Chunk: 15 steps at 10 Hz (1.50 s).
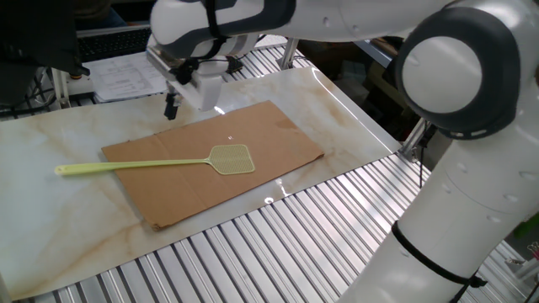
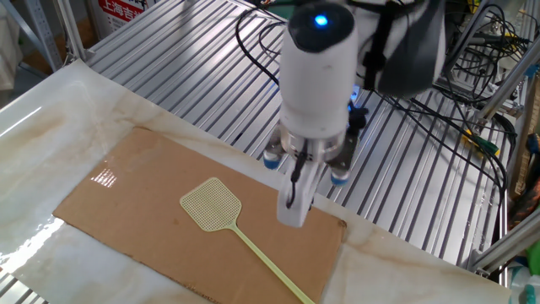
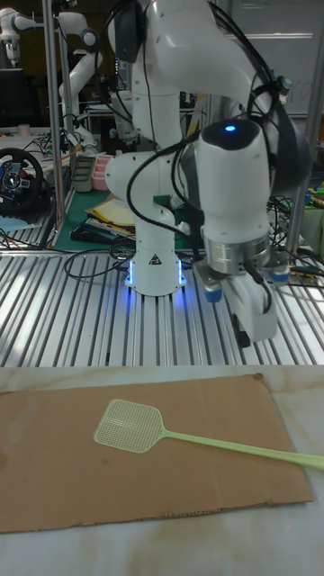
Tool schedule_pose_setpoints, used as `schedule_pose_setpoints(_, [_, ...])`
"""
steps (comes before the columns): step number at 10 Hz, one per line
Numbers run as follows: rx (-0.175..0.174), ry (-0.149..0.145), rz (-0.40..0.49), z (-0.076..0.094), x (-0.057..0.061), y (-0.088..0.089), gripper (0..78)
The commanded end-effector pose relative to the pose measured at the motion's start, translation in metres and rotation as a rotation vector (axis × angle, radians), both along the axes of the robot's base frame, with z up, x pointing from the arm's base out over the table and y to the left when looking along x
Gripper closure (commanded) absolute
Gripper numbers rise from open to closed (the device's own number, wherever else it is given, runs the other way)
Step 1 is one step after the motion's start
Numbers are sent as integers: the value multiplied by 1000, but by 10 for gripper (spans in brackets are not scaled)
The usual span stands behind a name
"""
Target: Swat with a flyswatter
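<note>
**Occlusions and cropped regions**

Flyswatter (image 2: pixel 221 213): in the other fixed view the handle leaves the picture at the bottom edge, toward 5 o'clock; in the tall fixed view its end is cut by the right edge. Gripper (image 2: pixel 293 211): finger spacing cannot be resolved in any view. Cardboard sheet (image 2: pixel 126 181): its far edge is partly covered by the gripper in the other fixed view.

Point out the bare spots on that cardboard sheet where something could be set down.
The cardboard sheet is bare on its half past the flyswatter head, out to the right corner, and along the near strip below the handle. It is crowded only near the far corner, where the gripper hovers above the edge.
</note>
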State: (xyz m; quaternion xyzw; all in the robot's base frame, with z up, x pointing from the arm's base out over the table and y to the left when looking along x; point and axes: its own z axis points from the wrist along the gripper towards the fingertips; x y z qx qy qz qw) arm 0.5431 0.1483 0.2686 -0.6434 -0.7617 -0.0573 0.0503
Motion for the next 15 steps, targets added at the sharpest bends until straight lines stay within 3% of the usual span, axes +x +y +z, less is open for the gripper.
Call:
schedule_pose_setpoints(1, [-31,3,-39,-9,8,20,776])
schedule_pose_setpoints(7, [-71,8,-90,-38,21,57,776])
schedule_pose_setpoints(9, [-69,10,-101,-46,25,64,776])
schedule_pose_setpoints(11, [-69,12,-132,-61,31,77,776])
schedule_pose_setpoints(15, [-102,11,-154,-84,35,98,776])
